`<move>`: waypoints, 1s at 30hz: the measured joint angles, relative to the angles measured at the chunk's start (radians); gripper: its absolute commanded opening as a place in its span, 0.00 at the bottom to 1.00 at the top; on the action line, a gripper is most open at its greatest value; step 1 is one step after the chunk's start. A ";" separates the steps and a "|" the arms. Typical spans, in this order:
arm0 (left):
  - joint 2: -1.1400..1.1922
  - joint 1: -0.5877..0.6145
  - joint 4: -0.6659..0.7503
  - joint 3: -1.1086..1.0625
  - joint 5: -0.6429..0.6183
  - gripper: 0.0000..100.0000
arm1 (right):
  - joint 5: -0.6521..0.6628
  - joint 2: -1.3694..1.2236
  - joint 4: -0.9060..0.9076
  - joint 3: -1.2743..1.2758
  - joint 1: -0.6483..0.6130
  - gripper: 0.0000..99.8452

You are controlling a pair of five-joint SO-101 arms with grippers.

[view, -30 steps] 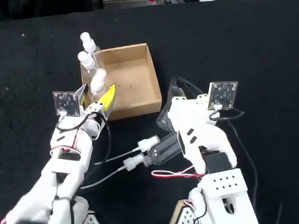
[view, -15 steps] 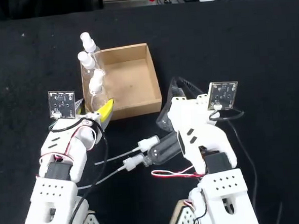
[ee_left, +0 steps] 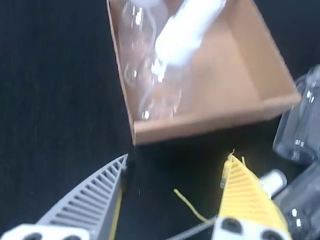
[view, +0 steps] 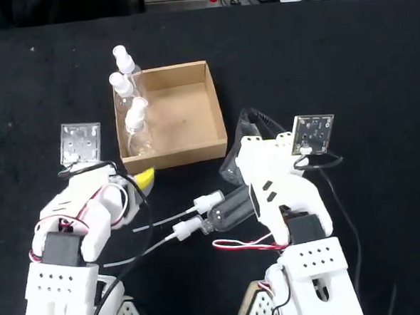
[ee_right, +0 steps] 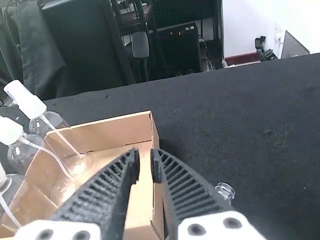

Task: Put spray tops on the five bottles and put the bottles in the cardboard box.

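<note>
Left gripper (ee_left: 177, 161): pulled back from the open brown cardboard box (view: 216, 107), spread wide, empty. Has left three clear, white-topped spray bottles (view: 137, 130) standing inside, along one wall. Leaves two more bottles (view: 231, 210), by the right arm (view: 276, 189), to cap and box.

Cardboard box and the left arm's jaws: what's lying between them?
Just bare black table between the cardboard box and the left gripper, seen in the left wrist and high views.
</note>
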State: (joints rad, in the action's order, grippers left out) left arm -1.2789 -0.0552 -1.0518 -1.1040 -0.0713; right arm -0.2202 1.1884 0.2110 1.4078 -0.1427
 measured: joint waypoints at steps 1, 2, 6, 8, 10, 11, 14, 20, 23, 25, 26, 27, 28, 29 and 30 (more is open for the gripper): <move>0.000 -0.002 -0.026 0.005 0.000 0.28 | 0.008 0.000 0.000 0.000 0.000 0.04; 0.000 -0.011 -0.051 0.005 -0.002 0.28 | 0.025 0.000 0.000 0.000 0.000 0.04; -0.006 -0.063 -0.153 0.006 0.005 0.28 | 0.112 0.000 0.032 -0.003 0.000 0.04; -0.012 -0.084 -0.184 0.006 0.031 0.28 | 0.137 0.000 0.103 -0.037 0.000 0.04; -0.014 -0.097 -0.187 0.006 0.104 0.27 | 0.147 0.000 0.195 -0.097 0.000 0.04; -0.014 -0.098 -0.187 0.006 0.141 0.27 | 0.150 0.000 0.245 -0.133 0.000 0.04; -0.015 -0.133 -0.187 -0.023 0.196 0.27 | 0.198 0.000 0.394 -0.250 0.000 0.04; -0.015 -0.184 -0.172 -0.114 0.206 0.27 | 0.400 -0.020 0.724 -0.488 0.000 0.04; -0.015 -0.167 -0.115 -0.167 0.209 0.27 | 0.540 -0.123 0.921 -0.578 0.000 0.07; -0.015 -0.144 -0.081 -0.206 0.206 0.27 | 0.647 -0.193 1.042 -0.631 0.000 0.14; -0.015 -0.135 -0.071 -0.222 0.206 0.27 | 0.707 -0.232 1.102 -0.658 0.000 0.19; -0.015 -0.132 -0.066 -0.230 0.209 0.27 | 0.763 -0.269 1.155 -0.683 0.000 0.23; -0.015 -0.132 -0.064 -0.233 0.215 0.27 | 0.819 -0.302 1.211 -0.706 0.000 0.28; -0.015 -0.130 -0.064 -0.235 0.216 0.27 | 0.876 -0.336 1.263 -0.727 0.000 0.32; -0.015 -0.127 -0.061 -0.235 0.216 0.27 | 0.934 -0.367 1.306 -0.741 0.000 0.35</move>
State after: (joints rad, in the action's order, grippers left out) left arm -1.2942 -0.1826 -1.1132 -1.3387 0.1450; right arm 0.7142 0.8216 1.5167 0.6667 -0.1427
